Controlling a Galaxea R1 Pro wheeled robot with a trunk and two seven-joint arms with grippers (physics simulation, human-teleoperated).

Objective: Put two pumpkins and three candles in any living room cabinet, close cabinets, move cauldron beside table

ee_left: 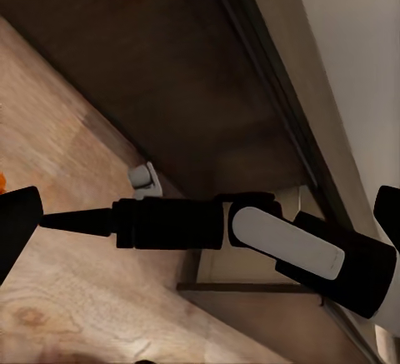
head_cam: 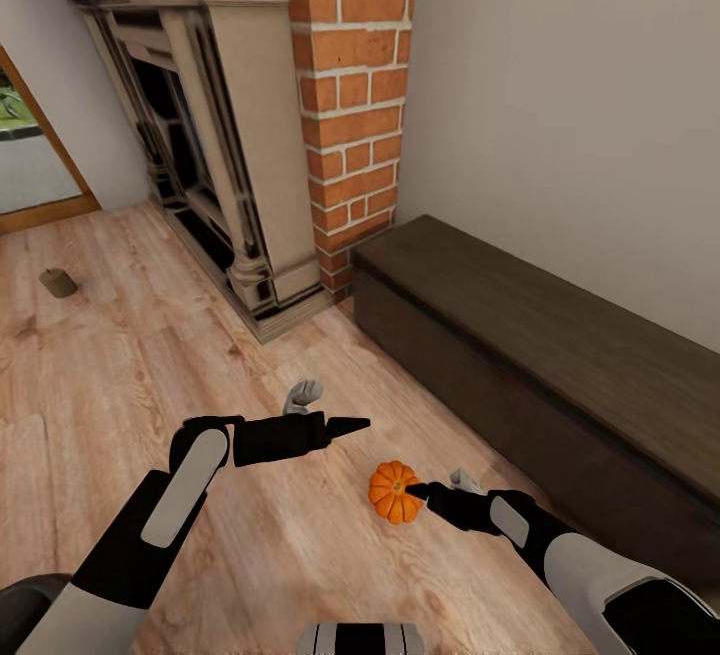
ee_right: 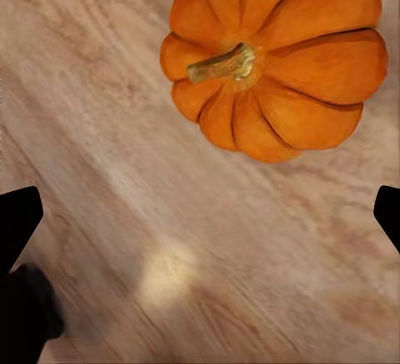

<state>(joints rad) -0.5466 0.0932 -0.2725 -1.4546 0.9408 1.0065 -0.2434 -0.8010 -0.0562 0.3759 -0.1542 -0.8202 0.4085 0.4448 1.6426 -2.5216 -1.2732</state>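
On the floor beside the closed cabinet (head_cam: 560,355), pumpkin (head_cam: 394,492), right fingers (head_cam: 415,490) wide, left fingers wide too.

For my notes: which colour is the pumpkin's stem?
Brownish-tan stem on the orange pumpkin; clearest in right wrist view.

Right arm's black tool (ee_left: 79,220) over wood floor (ee_left: 58,172), dark-brown cabinet (ee_left: 167,64) beyond, pale wall (ee_left: 350,56)

Both arms reach forward and low. The left tool (head_cam: 345,425) points toward the right, its fingers spread wide. The right tool (head_cam: 420,490) points leftward, fingers spread wide, empty.
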